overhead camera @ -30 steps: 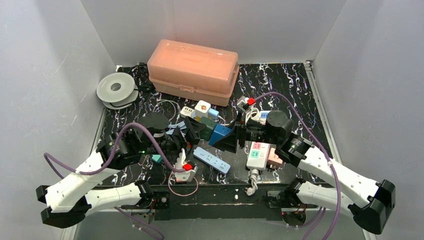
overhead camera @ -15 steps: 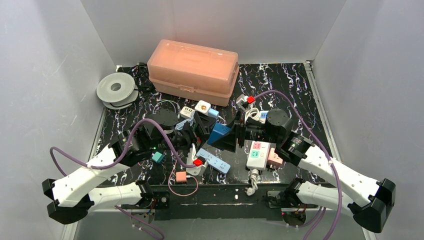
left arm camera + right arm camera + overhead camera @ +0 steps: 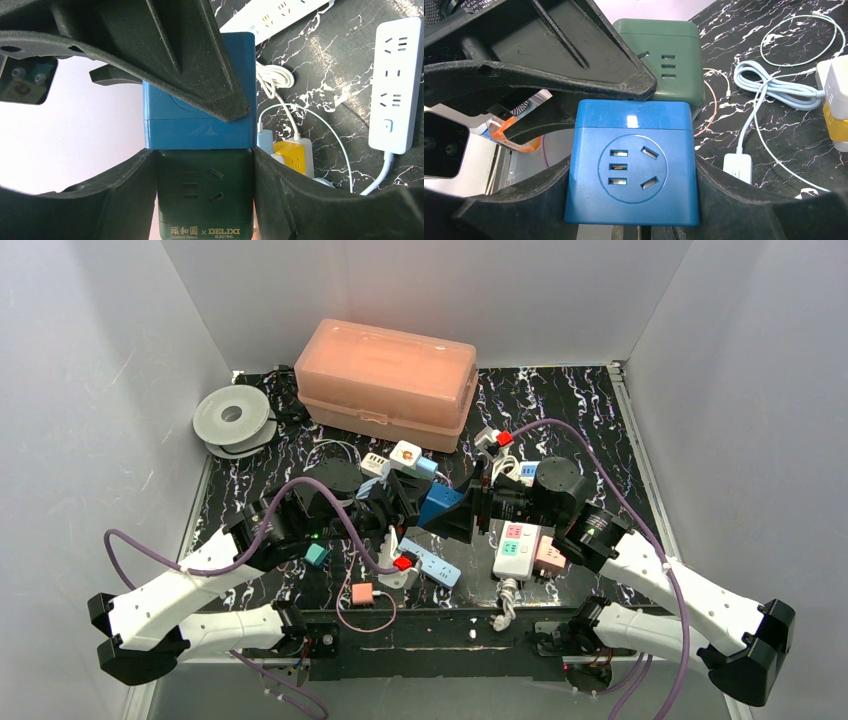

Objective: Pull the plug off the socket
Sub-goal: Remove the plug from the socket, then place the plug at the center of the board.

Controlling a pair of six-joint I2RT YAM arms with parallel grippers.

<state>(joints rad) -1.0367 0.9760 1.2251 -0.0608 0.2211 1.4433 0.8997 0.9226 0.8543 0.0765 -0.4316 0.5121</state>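
Fingers (image 3: 310, 200) of the left gripper (image 3: 202, 167) pinch the green cube (image 3: 205, 210), the right gripper (image 3: 631, 165) clamps the blue cube (image 3: 634, 117); not yet pulled apart.

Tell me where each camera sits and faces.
Top external: above, behind the bases, looking down on the black marbled table; both arms show.
Left wrist: along the left pincer, at the dark green plastic cube it grips.
Right wrist: along the right pincer, at the blue plastic cube it grips.
Both wrist views share both cubes, joined.
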